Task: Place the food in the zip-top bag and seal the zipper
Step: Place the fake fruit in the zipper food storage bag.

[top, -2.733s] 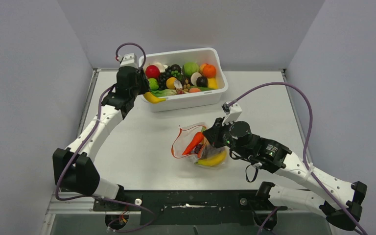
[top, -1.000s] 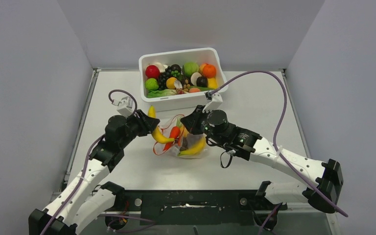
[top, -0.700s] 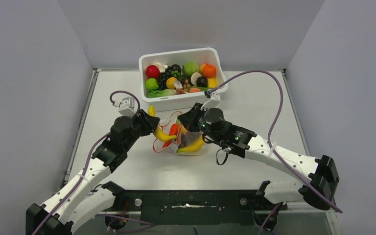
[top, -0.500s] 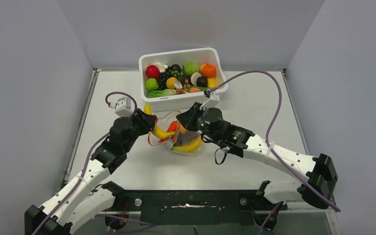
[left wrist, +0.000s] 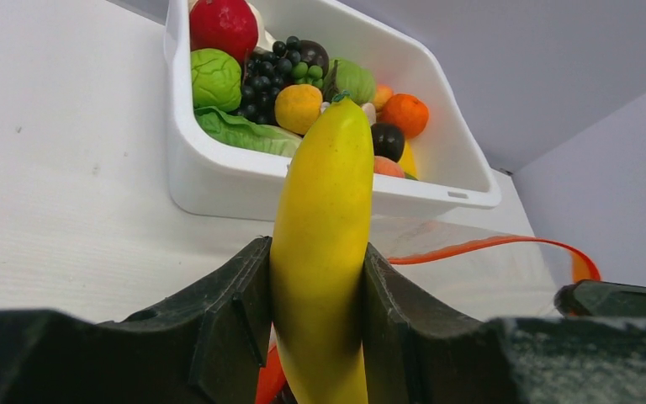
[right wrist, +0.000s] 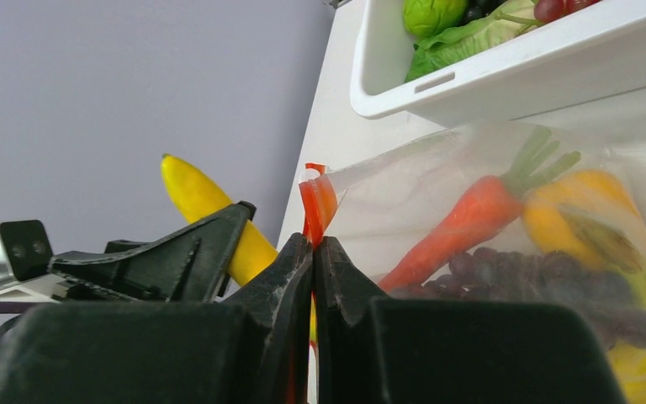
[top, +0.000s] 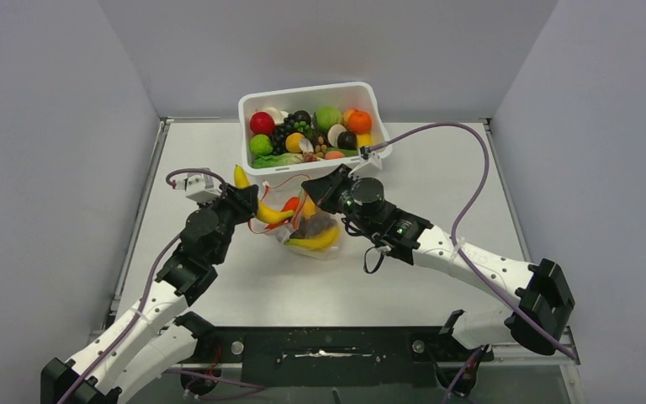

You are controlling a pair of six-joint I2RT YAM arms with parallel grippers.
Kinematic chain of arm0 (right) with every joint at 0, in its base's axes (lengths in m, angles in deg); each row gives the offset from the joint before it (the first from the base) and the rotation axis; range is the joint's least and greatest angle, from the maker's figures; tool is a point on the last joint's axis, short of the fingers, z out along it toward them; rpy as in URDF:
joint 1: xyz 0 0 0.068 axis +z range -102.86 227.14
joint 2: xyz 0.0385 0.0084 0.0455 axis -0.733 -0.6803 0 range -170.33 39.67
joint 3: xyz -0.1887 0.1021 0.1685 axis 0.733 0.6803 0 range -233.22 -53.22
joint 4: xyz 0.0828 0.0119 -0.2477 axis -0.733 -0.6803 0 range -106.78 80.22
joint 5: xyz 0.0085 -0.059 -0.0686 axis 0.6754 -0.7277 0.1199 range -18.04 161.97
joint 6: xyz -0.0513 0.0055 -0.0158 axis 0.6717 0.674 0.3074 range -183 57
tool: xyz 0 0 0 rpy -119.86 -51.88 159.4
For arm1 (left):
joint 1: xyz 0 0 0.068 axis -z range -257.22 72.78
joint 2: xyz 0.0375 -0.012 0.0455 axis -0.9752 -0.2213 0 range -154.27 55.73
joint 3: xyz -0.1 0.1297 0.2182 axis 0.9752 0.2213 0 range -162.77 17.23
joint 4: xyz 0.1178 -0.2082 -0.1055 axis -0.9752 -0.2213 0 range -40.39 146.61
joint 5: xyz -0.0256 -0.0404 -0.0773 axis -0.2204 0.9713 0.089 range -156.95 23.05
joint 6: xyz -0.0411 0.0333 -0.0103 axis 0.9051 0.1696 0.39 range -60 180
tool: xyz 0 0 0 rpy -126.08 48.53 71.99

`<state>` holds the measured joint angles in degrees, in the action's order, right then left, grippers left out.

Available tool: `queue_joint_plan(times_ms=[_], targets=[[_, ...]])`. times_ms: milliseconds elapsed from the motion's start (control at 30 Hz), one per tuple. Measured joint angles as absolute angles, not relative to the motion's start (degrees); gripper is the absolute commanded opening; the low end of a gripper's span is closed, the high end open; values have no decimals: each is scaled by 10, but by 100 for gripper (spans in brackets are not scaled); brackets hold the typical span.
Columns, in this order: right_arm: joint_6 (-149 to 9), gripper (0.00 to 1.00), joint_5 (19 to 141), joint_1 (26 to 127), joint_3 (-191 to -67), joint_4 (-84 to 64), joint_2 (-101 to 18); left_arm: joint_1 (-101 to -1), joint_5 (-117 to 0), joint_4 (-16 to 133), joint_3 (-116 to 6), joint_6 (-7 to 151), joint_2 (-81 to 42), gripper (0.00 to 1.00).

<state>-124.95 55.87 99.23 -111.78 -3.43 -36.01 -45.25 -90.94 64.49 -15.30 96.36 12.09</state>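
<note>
My left gripper (top: pixel 251 207) (left wrist: pixel 314 249) is shut on a yellow banana (top: pixel 262 214) (left wrist: pixel 324 210), one end sticking up past the fingers. The banana's lower end is at the open mouth of the clear zip-top bag (top: pixel 309 231) (right wrist: pixel 437 194). My right gripper (top: pixel 313 190) (right wrist: pixel 313 241) is shut on the bag's orange-red zipper (right wrist: pixel 316 205) (left wrist: pixel 488 246) and holds the mouth up. Inside the bag lie a carrot-like red-orange piece (right wrist: pixel 463 223), dark grapes (right wrist: pixel 538 273), an orange-yellow pepper (right wrist: pixel 568 215) and another banana (top: pixel 311 243).
The white tub (top: pixel 320 174) (left wrist: pixel 219 181) (right wrist: pixel 513 80) full of toy produce stands just behind the bag at the back of the table. Both arms meet close in front of it. Grey walls close in the left, right and back.
The left arm has carried the banana from beside the tub to the bag's mouth. The right gripper has drawn the bag up and to the left, closer to the tub.
</note>
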Motion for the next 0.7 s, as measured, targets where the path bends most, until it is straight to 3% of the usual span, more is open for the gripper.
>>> queue_joint_plan(times_ms=[367,700], targets=[[-1284,0,561,992,-1117,1,-385,-434,-964,720,-143,924,67,10],[-1304,0,566,985,-1114,13,-399,-407,-969,765,-110,930,66,36]])
